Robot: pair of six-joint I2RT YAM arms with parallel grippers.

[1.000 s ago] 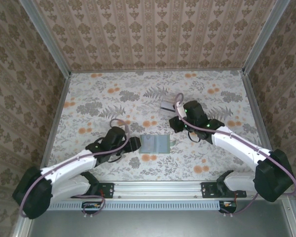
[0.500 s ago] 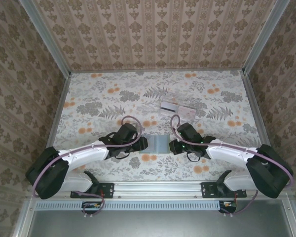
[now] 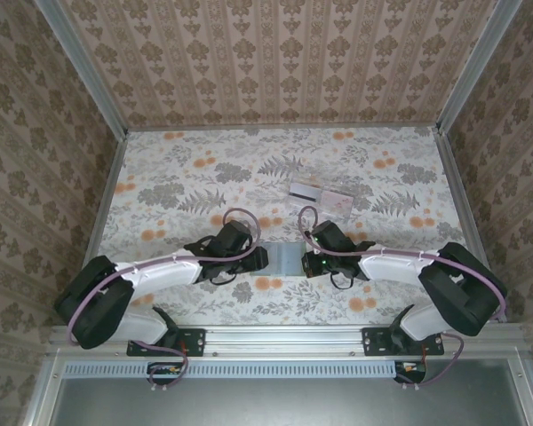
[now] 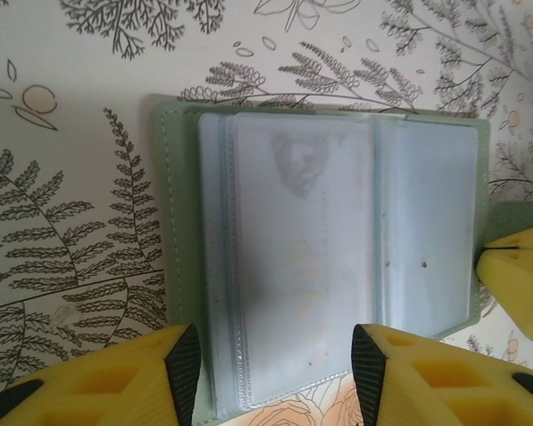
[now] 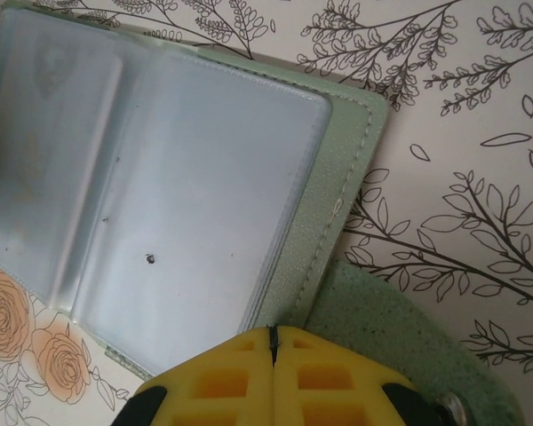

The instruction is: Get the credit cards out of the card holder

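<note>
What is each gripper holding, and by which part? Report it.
Left gripper: nothing; open jaws straddle the card holder. Right gripper: shut at its strap-side edge; a grip cannot be told.

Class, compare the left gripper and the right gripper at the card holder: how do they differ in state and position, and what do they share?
The left gripper has its jaws apart, while the right gripper has its jaws shut tight. The left gripper's jaws flank one panel of the open card holder, and the right gripper meets its opposite edge. Both are yellow-tipped and sit low at the card holder.
</note>
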